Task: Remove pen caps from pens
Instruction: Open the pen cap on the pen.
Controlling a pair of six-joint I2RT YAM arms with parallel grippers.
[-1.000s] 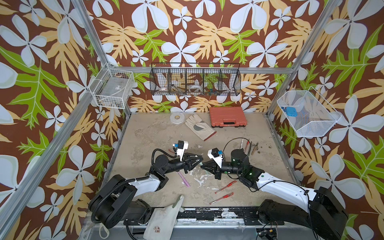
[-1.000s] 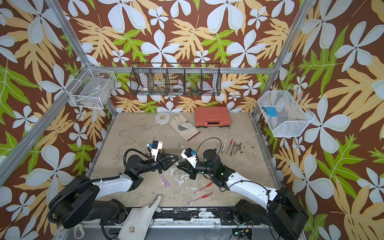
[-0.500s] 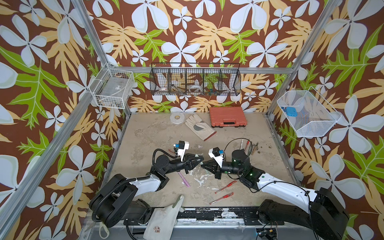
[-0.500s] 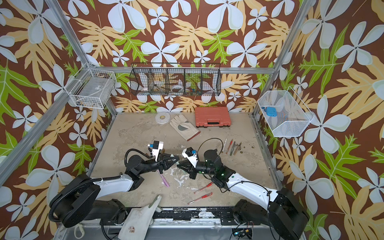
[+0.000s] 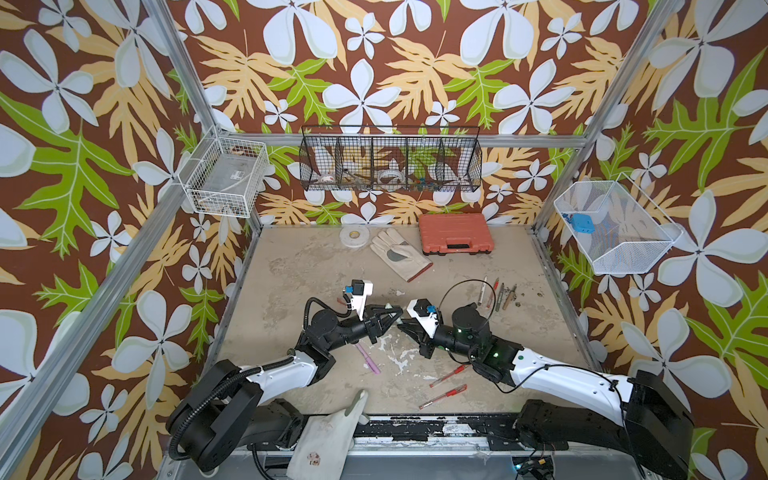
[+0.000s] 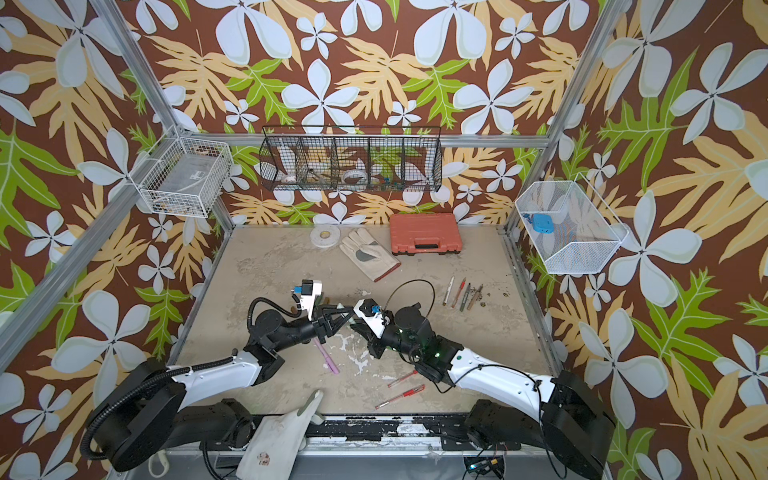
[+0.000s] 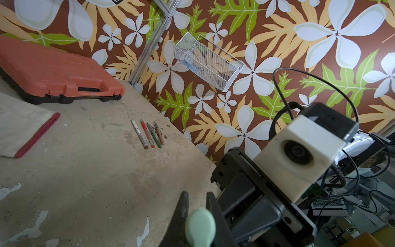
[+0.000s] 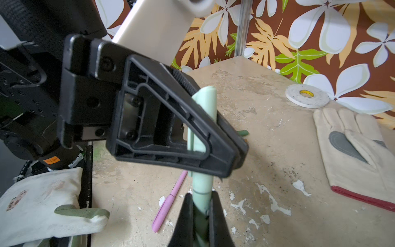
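1. Your two grippers meet tip to tip over the middle of the table [image 5: 519, 332].
2. Your right gripper [image 5: 405, 330] is pinching the pale green pen [image 8: 201, 185] by its barrel. The pen sticks straight out from between its fingers [image 8: 186, 216].
3. Your left gripper [image 5: 390, 318] is squeezed onto the pale green cap [image 8: 208, 100], and grabs it from the side, across the pen.
4. The pen is held up in the air above the table. In the top views its long line runs from your right gripper toward the back and a bit to the left. The round cap end [image 7: 199, 226] faces your left wrist camera.
5. The cap looks like it is still on the pen.
6. A pink pen [image 5: 368, 359] lies flat on the table just below your left gripper. It slants from the gripper toward the front.
7. Some red pens [image 5: 449, 376] lie slanted near the front, by your right arm.
8. Four more pens [image 7: 147, 133] lie side by side on the right, all pointing the same way, front to back.
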